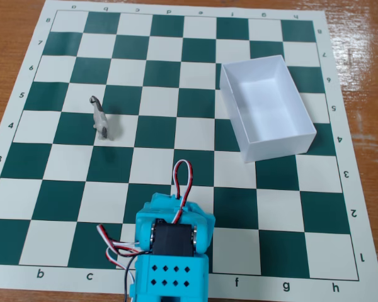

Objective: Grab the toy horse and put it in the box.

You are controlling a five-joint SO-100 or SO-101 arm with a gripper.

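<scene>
The toy horse (pixel 101 119), a tiny grey-and-white figurine with a dark curved neck, stands upright on the chessboard's left half, near row 4–5. The box (pixel 295 100), a white shallow tray, sits empty on the right half of the board, tilted slightly. My cyan arm (pixel 173 242) is folded at the board's near edge, well below both and apart from them. Its fingers are hidden under the arm's body, so I cannot tell how the jaws stand. Nothing shows in the gripper.
The green-and-white chessboard mat (pixel 63 201) lies on a brown wooden table (pixel 12 25). Red, white and black servo wires (pixel 183 179) loop out above and left of the arm. Open squares lie between the arm, horse and box.
</scene>
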